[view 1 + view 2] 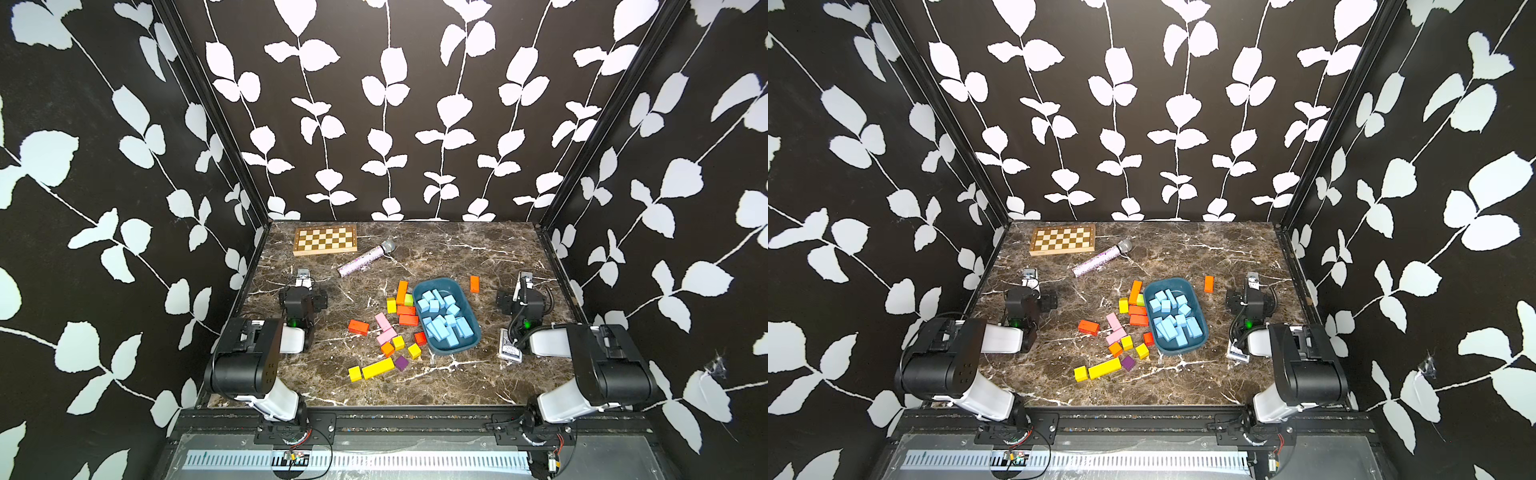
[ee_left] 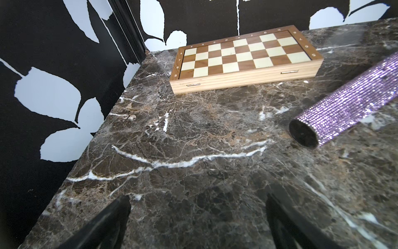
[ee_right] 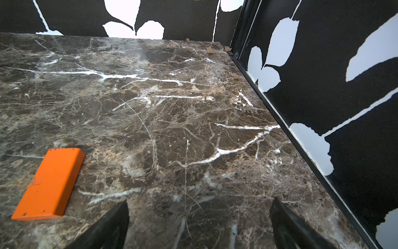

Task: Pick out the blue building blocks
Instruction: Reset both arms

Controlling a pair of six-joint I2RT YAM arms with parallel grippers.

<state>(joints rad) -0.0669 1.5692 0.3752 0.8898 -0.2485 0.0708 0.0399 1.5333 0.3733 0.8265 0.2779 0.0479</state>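
Note:
Several light blue building blocks lie heaped inside a dark teal tray, right of the table's middle in both top views. I see no blue block outside the tray. My left gripper rests low at the left side, well away from the tray. In the left wrist view it is open over bare marble. My right gripper sits to the right of the tray. It is open too, with only marble between its fingers.
Pink, yellow, orange and purple blocks lie scattered left of the tray. One orange block lies between tray and right gripper. A chessboard and glittery microphone are at the back left. A card deck lies beside the right arm.

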